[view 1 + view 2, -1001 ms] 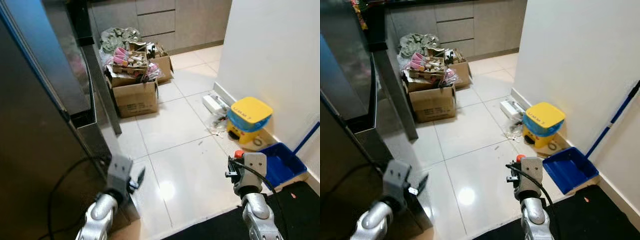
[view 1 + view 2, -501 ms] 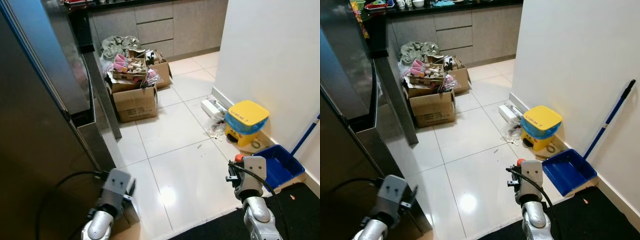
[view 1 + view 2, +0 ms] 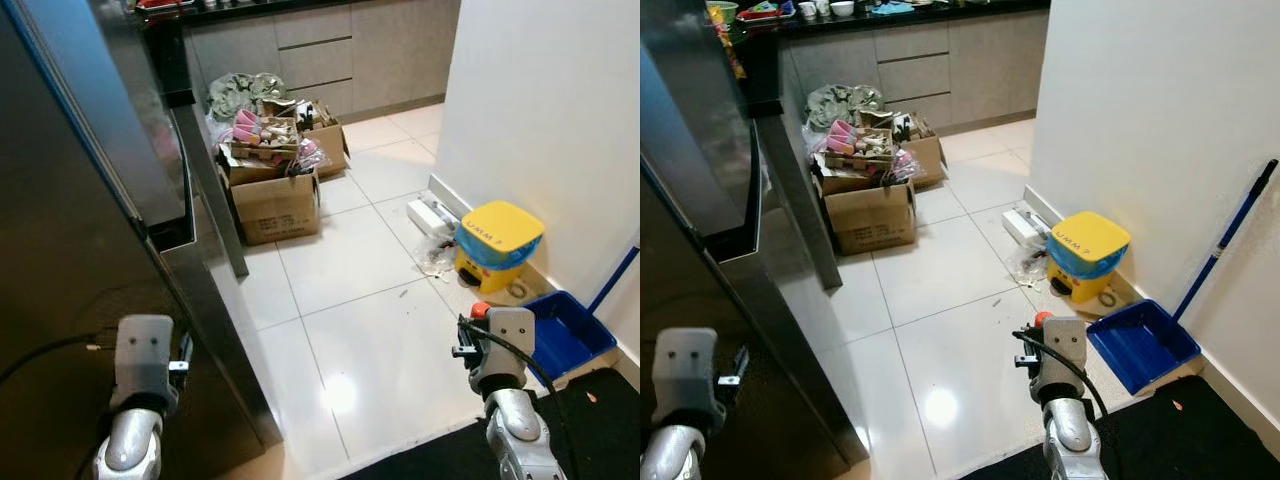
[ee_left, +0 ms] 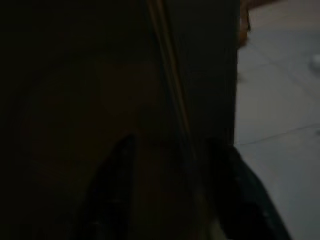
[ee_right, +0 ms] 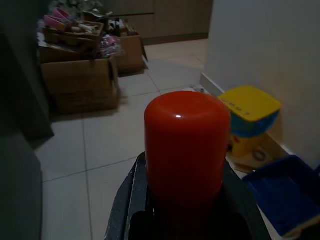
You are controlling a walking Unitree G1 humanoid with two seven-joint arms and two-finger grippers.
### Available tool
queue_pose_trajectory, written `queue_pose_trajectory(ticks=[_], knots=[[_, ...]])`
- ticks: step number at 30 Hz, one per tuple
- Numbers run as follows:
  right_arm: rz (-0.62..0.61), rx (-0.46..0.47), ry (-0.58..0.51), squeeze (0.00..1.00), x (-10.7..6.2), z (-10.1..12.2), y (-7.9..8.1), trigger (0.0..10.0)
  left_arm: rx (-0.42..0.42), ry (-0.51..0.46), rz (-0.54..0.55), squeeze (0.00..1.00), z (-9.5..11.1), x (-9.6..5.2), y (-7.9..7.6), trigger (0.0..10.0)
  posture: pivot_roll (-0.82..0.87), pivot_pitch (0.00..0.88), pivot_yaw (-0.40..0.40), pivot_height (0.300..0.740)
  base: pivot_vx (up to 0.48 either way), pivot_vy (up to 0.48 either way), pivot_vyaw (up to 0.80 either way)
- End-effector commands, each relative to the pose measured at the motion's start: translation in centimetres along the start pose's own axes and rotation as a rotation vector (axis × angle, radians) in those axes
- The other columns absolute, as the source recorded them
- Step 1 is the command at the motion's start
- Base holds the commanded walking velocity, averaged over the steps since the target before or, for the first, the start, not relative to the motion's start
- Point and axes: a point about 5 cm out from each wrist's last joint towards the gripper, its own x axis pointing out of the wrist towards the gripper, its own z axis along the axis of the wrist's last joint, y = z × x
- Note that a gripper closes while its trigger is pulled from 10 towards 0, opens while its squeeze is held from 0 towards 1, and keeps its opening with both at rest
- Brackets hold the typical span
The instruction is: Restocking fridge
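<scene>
Two silver, rounded metal forearms, each topped by a pale grey boxy wrist housing with softened corners. On the left housing (image 3: 144,360), two small dark round marks on its flat face and a small bright silver bracket jutting from its side; a thin black cable looping away from it. On the right housing (image 3: 507,340), a thick black cable arching over its face and black hardware along one edge. Long black fingers (image 4: 112,192) on the left tool, glossy black fingers (image 5: 131,200) on the right tool
</scene>
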Motion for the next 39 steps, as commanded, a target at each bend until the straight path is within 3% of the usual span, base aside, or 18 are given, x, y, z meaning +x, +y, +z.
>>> queue_pose_trajectory(ticks=[1,6,13,14,32,39], knots=[[0.001,0.002,-0.004,0.0,-0.1,-0.1,0.1,10.0,-0.026,0.039,0.017,0.0,-0.7,0.0,-0.1,0.0,-0.07,0.094,0.067,0.74,0.0,0.0,0.0],[-0.001,-0.003,-0.008,0.0,0.1,0.1,-0.1,10.0,-0.053,0.015,0.011,0.0,0.6,2.0,-0.8,0.0,-0.07,0.083,0.071,0.74,0.0,0.0,0.0],[-0.01,0.002,-0.012,0.0,0.1,0.2,0.0,10.0,-0.066,0.006,0.023,0.0,1.3,3.2,-0.9,0.3,-0.07,0.083,0.072,0.74,0.0,0.0,0.0],[-0.01,0.003,-0.012,0.0,0.1,0.2,0.0,10.0,-0.066,0.002,0.037,0.0,1.5,3.5,-0.9,10.0,-0.07,0.083,0.071,0.74,0.0,0.0,0.0],[-0.012,0.005,-0.011,0.0,0.1,0.2,0.0,10.0,-0.049,-0.023,0.138,0.0,2.5,6.4,-1.4,10.0,-0.08,0.088,0.068,0.74,0.0,0.0,0.0],[-0.018,0.005,-0.011,0.0,0.0,0.2,-0.2,10.0,-0.016,-0.005,0.227,0.0,2.1,6.8,0.6,10.0,-0.08,0.091,0.068,0.74,0.0,0.0,0.0]])
